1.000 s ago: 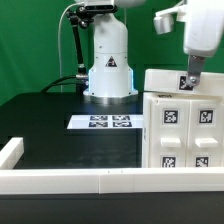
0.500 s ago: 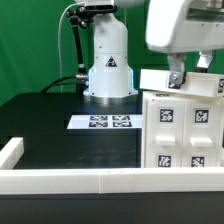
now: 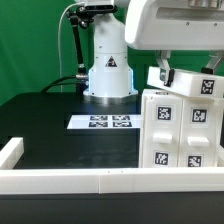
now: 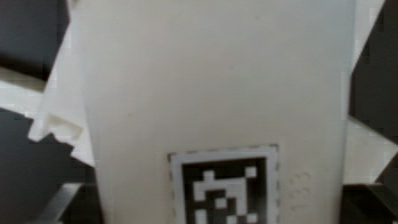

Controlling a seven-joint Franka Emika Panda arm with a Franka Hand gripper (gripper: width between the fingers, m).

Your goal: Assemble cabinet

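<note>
Cabinet (image 3: pixel 183 130) found at the exterior view's right, standing on the black worktop (image 3: pixel 60 140), tilted slightly, front grid of tagged drawer blocks facing the camera. Top panel of the cabinet raised at an angle, one tag visible at its right end. In the wrist view, the white top of the held panel fills much of the picture, one black-and-white tag on it, partly cut off by the picture's edge.

Claw (image 3: pixel 163 77) positioned at the cabinet's upper edge, astride the top panel; two dark fingers seen against the white panel. The fingers are pinching the panel. Large white arm housing directly above, filling the upper right.

Marker board (image 3: pixel 104 122) lying flat on the worktop, just beside the cabinet toward the exterior view's left, in front of the robot base (image 3: pixel 109 72). White rail (image 3: pixel 70 179) running along the near edge of the worktop.
</note>
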